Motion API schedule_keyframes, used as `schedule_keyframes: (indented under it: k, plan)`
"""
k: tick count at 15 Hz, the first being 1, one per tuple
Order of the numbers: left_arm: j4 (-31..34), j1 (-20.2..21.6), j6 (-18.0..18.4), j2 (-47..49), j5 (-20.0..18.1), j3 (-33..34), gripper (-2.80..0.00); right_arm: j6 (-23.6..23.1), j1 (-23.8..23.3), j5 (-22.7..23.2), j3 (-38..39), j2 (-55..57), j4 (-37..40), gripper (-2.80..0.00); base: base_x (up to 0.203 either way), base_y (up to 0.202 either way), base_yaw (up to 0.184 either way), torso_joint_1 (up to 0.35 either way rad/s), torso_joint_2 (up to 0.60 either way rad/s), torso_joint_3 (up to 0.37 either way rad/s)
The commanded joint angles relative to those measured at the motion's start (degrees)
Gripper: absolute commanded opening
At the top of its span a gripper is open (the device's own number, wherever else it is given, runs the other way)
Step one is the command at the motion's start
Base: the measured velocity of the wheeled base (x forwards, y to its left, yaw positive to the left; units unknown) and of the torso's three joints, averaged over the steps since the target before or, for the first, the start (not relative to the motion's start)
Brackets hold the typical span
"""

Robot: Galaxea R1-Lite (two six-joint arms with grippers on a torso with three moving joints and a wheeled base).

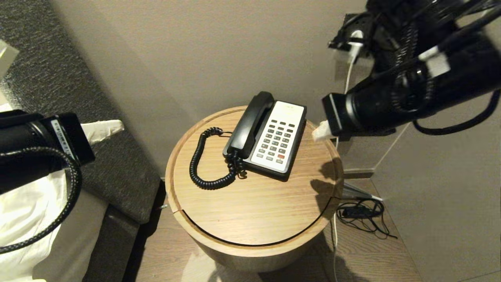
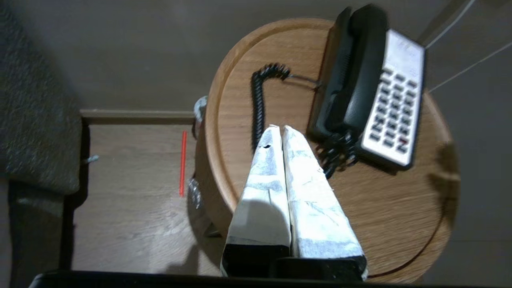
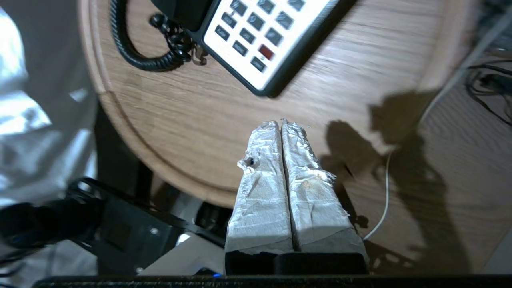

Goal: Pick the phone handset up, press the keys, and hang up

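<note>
A black desk phone with a white keypad (image 1: 278, 137) stands on a round wooden table (image 1: 250, 211). Its black handset (image 1: 250, 123) rests in the cradle on the phone's left side, with a coiled black cord (image 1: 201, 164) looping over the tabletop. My left gripper (image 1: 117, 126) is shut and empty, held in the air left of the table; in the left wrist view (image 2: 280, 128) it points toward the cord and handset (image 2: 356, 76). My right gripper (image 1: 319, 133) is shut and empty, just right of the phone above the table's right edge. In the right wrist view (image 3: 280, 122) it hangs over bare wood near the keypad (image 3: 260, 36).
A grey upholstered headboard (image 1: 58, 78) and white bedding (image 1: 23, 219) lie to the left. A wall socket with a white plug (image 1: 355, 43) is behind the right arm. Black cables (image 1: 362, 213) lie on the floor to the table's right. A red stick (image 2: 183, 164) lies on the floor.
</note>
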Motion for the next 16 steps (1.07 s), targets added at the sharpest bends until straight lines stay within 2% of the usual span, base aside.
schedule_keyframes:
  k: [1, 3, 5, 9, 10, 12, 14, 16]
  plan:
    - [0.0, 0.8, 0.1, -1.1, 0.1, 1.6, -2.8, 1.9, -0.2, -1.5, 0.3, -9.7, 2.4, -2.8, 0.0, 0.0, 0.0, 0.0, 0.0, 0.0]
    - [0.1, 3.1, 0.8, -4.0, 0.0, 2.3, -2.8, 5.3, -1.0, -2.4, 1.0, -17.0, 5.2, -2.8, 0.0, 0.0, 0.0, 0.0, 0.0, 0.0]
    - [0.2, 7.4, 2.0, -8.6, 0.5, 5.3, -2.8, 8.7, -3.9, -2.6, 3.4, -24.4, 6.9, -2.8, 0.0, 0.0, 0.0, 0.0, 0.0, 0.0]
    - [0.5, 15.7, 6.7, -25.8, 1.0, 18.6, -2.8, 12.1, -10.4, -1.6, 11.2, -39.0, 7.7, -2.8, 0.0, 0.0, 0.0, 0.0, 0.0, 0.0]
    - [0.6, 16.8, 8.0, -30.9, 1.0, 22.6, -2.8, 14.0, -14.1, -0.1, 12.5, -42.1, 7.9, -2.8, 0.0, 0.0, 0.0, 0.0, 0.0, 0.0]
    - [0.8, 19.6, 10.1, -38.8, 1.3, 29.3, -2.8, 18.2, -18.2, 2.9, 13.5, -46.8, 9.7, -2.8, 0.0, 0.0, 0.0, 0.0, 0.0, 0.0]
    - [1.2, 25.2, 11.9, -43.6, 1.0, 32.2, -2.8, 19.8, -20.7, 3.5, 14.0, -49.6, 11.4, -2.8, 0.0, 0.0, 0.0, 0.0, 0.0, 0.0]
    - [2.0, 26.1, 13.4, -47.8, -1.4, 36.5, -2.8, 20.6, -21.6, 3.6, 15.4, -52.2, 13.1, -2.8, 0.0, 0.0, 0.0, 0.0, 0.0, 0.0]
